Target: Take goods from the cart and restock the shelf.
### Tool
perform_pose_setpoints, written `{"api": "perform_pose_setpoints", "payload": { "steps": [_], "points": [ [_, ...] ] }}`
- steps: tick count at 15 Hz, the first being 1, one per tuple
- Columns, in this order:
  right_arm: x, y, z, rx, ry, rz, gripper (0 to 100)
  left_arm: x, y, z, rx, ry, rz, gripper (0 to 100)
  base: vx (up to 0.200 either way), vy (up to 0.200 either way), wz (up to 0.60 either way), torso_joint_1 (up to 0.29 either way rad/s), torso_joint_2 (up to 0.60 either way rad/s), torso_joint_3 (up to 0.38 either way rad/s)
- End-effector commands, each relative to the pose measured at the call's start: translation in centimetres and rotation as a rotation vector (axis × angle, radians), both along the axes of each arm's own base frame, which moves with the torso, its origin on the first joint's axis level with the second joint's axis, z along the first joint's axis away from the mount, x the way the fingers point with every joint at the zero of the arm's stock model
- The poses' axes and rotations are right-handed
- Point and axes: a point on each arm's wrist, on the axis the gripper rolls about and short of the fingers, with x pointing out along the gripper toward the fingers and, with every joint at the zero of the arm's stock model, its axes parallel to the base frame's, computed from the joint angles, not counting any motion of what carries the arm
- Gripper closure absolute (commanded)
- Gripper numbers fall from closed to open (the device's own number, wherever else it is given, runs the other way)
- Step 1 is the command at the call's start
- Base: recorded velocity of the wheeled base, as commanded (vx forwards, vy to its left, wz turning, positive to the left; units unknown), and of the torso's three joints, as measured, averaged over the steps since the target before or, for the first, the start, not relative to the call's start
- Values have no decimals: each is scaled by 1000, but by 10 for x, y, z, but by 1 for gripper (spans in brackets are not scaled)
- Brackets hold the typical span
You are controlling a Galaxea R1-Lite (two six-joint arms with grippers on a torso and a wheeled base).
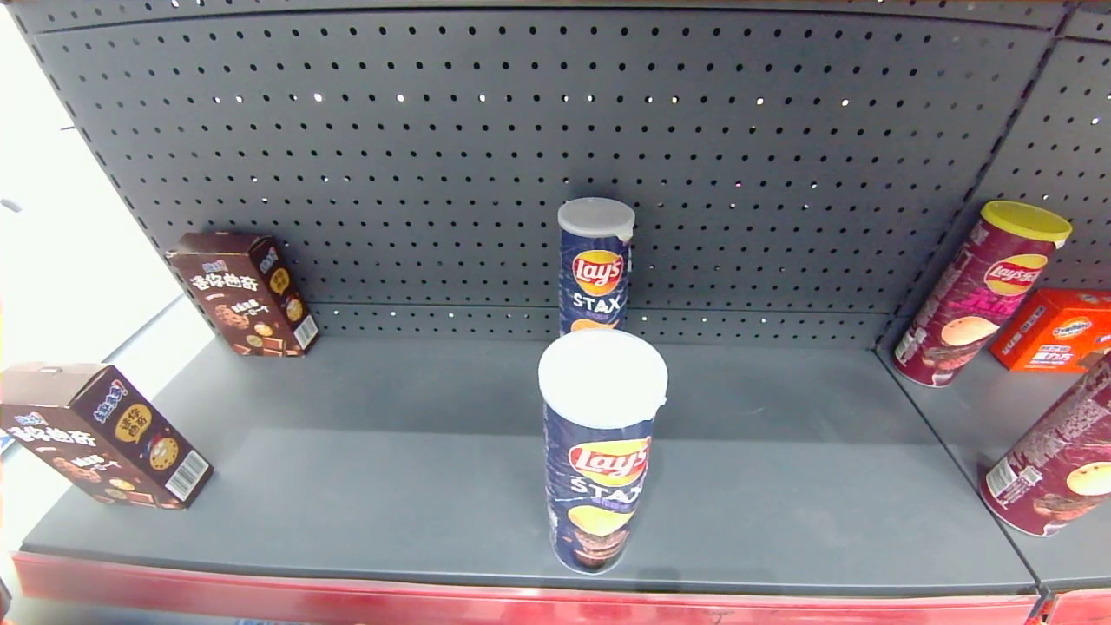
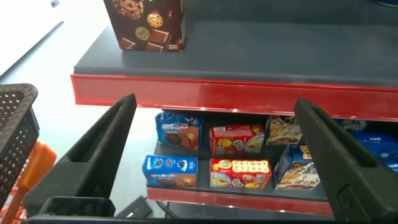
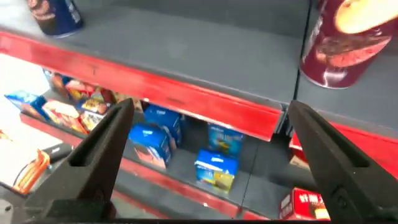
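My left gripper (image 2: pixel 214 102) hangs with its fingers spread wide and nothing between them, out in front of the grey shelf (image 2: pixel 280 37), facing its red front lip. My right gripper (image 3: pixel 211 107) is splayed and empty too, also in front of that lip. Beneath the shelf, a lower tier holds small blue and red-and-yellow snack boxes (image 2: pixel 239 140). Off the shelf's left end, close to my left gripper, I see a black mesh basket (image 2: pixel 15 130). On the shelf itself, a near blue can (image 1: pixel 599 451) stands upright at the middle of the front edge. A far blue can (image 1: pixel 594 269) stands upright straight behind it, against the shelf's pegboard back. At the shelf's left end a front brown box (image 1: pixel 104 434) sits near the lip and a rear brown box (image 1: pixel 247 291) sits at the back. Past the shelf's right end, on the adjoining board, stand a yellow-lidded maroon can (image 1: pixel 981 295), an orange box (image 1: pixel 1055 330) and a nearer maroon can (image 1: pixel 1055 460)
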Motion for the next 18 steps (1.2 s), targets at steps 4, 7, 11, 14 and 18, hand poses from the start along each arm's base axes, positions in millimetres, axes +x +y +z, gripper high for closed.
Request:
{"api": "perform_pose_setpoints", "payload": {
  "steps": [4,7,11,14,18],
  "points": [
    [14,7,2,-57,177,-300,0,0,0,0,-2,2,0,0,0,0,0,0,0,0],
    [-1,6,-1,21,4,-396,0,0,0,0,-3,-1,3,0,0,0,0,0,0,0],
    [0,10,-7,-22,30,-207,0,0,0,0,-2,-1,2,0,0,0,0,0,0,0],
    [0,10,-7,21,35,-244,0,0,0,0,-3,-1,3,0,0,0,0,0,0,0],
    [0,10,-7,22,35,-246,0,0,0,0,-6,-1,9,0,0,0,0,0,0,0]
  ]
}}
